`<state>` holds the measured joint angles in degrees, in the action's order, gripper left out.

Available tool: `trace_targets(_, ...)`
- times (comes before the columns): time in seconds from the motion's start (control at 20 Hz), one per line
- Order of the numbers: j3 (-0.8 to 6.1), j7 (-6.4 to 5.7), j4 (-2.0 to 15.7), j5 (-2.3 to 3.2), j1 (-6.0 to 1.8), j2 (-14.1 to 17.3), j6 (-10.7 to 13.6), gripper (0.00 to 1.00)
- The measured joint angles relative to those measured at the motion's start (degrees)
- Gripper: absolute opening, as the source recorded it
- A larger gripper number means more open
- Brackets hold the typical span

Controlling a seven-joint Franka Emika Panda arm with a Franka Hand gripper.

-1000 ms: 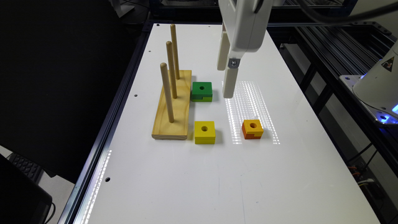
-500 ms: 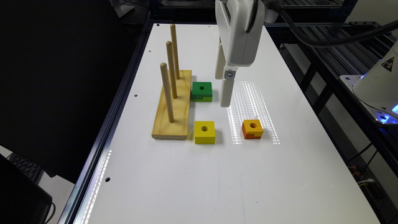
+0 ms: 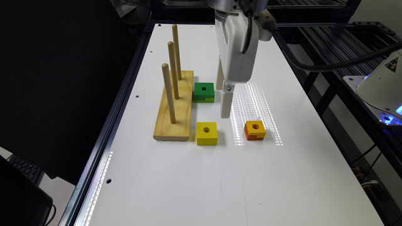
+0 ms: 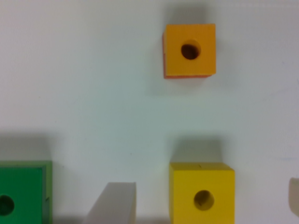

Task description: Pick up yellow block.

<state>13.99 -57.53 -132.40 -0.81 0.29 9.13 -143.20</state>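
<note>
The white gripper [image 3: 223,103] is hanging with its fingers wide apart above the white table [image 3: 194,188]. Nothing is covering the bright yellow square wooden block [image 3: 207,133]. It is sitting between the wooden peg board [image 3: 175,106] and the small orange wooden block [image 3: 255,130], with the green wooden block [image 3: 204,92] nearby.

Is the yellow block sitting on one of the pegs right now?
No, the yellow block lies flat on the table, beside the peg board and off its pegs.

Yellow block [image 3: 207,133] [image 4: 202,193]: solid bright yellow, square, round centre hole, lying flat, hole up.
</note>
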Motion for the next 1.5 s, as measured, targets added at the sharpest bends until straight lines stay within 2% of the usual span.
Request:
trace_targets(0.4,0.0,0.0,0.63,0.0,-0.06,0.1,0.0,1.0)
trace_targets(0.6,-0.07,0.0,2.69,0.13,-0.11,1.5,0.0,1.0)
trace_targets(0.8,-0.18,0.0,5.21,0.41,-0.11,4.3,0.0,1.0)
trace_targets(0.95,-0.26,0.0,6.45,0.69,-0.11,6.2,-0.1,1.0)
trace_targets(1.15,-0.37,0.0,7.06,1.1,-0.11,8.1,-0.8,1.0)
trace_targets(1.5,-0.37,0.0,7.43,1.16,-0.11,8.7,-0.9,1.0)
